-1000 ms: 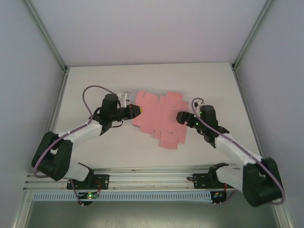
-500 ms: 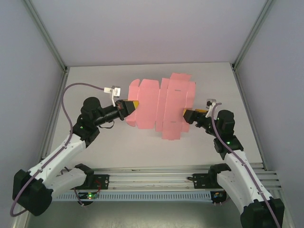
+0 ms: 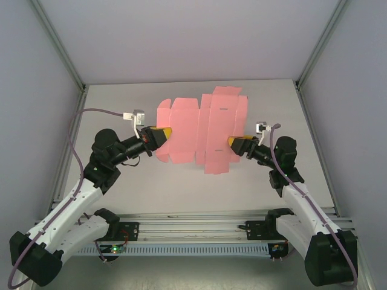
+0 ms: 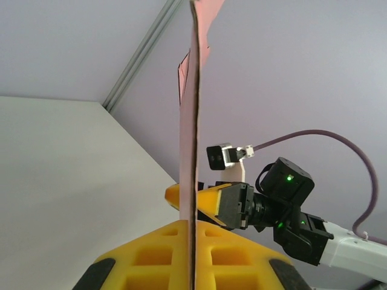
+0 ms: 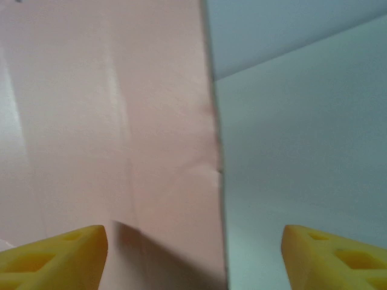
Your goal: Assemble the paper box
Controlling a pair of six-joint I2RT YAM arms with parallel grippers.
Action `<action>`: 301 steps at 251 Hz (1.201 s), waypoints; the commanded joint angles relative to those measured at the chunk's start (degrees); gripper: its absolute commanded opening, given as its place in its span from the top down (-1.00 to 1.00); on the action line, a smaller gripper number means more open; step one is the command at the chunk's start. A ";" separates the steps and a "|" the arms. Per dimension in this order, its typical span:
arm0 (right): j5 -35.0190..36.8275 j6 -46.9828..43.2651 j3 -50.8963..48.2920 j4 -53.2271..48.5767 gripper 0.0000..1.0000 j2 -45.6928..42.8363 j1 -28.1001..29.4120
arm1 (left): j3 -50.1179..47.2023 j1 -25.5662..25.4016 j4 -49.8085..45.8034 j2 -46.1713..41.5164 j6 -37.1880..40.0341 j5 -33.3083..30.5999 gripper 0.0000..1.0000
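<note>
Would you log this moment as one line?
paper box: unfolded sheet | left hand: shut on its edge | right hand: open at opposite edge

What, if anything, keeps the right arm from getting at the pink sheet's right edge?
Nothing visible, so it probably can. The right gripper is open, and in its wrist view the paper box sheet's edge sits between its fingers. The left gripper holds the opposite side, clear of that edge.

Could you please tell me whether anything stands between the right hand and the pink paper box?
Nothing visible does. The right hand is open at the right edge of the paper box, which reaches in between its fingers, while the left hand clamps the opposite edge.
</note>
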 commanded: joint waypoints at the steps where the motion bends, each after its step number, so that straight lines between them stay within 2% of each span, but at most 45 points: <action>1: -2.33 0.02 0.70 2.95 -0.24 -1.28 -0.86 | -0.31 -0.65 -0.65 -0.77 0.98 -1.39 1.00; 14: -1.84 -0.27 1.02 1.81 -0.17 -1.89 -0.95 | -0.54 -0.60 -0.86 -0.95 1.06 -1.80 1.00; 29: -1.52 -0.92 1.35 0.60 0.00 -2.64 -1.06 | -0.71 -0.65 -1.20 -1.04 1.06 -2.70 1.00; 45: -0.83 -1.35 1.77 -1.06 0.06 -3.27 -1.13 | -0.89 -0.60 -1.59 -1.22 1.28 -3.21 1.00; 74: -0.75 -2.16 2.23 -2.92 0.45 -3.66 -1.25 | -1.41 -0.66 -2.27 -1.93 1.54 -4.89 1.00; 114: -1.32 -2.50 2.49 -3.03 0.80 -3.63 -1.26 | -2.09 -0.60 -4.00 -2.52 1.97 -7.72 1.00; 145: -2.00 -4.66 2.65 -2.99 1.00 -3.66 -1.23 | -3.19 -0.61 -4.64 -2.88 2.12 -9.54 1.00; 171: -1.55 -7.37 2.84 -4.26 1.00 -4.02 -1.12 | -4.38 -0.64 -5.74 -2.72 2.10 -10.69 0.99; 179: -1.37 -8.35 3.07 -5.20 1.00 -4.05 -1.13 | -4.57 -0.61 -7.06 -2.82 2.12 -11.58 0.86; 199: 0.18 -11.09 3.83 -8.80 1.00 -4.16 -0.73 | -5.36 -0.60 -11.02 -2.90 2.26 -14.31 0.15; 203: 0.30 -11.92 3.96 -9.77 1.00 -4.16 -0.60 | -5.65 -0.60 -11.72 -2.95 2.37 -14.70 -0.05; 215: 1.53 -13.83 4.86 -12.89 1.00 -3.99 0.01 | -6.36 -0.65 -13.96 -3.25 2.49 -16.17 -0.88; 217: 1.74 -14.15 4.86 -13.39 1.00 -3.87 0.15 | -6.52 -0.61 -14.41 -3.35 2.52 -16.39 -0.97; 247: 5.44 -18.73 6.11 -19.81 1.00 -2.69 2.87 | -6.25 -0.60 -25.16 -4.68 3.23 -22.94 -1.00; 284: 12.92 -23.47 6.93 -25.87 1.00 0.34 7.61 | -4.46 -0.65 -40.99 -7.14 1.92 -38.71 -1.00; 301: 16.22 -25.60 7.91 -28.03 1.00 3.04 9.70 | -4.23 -0.61 -45.48 -8.34 1.17 -42.99 -1.00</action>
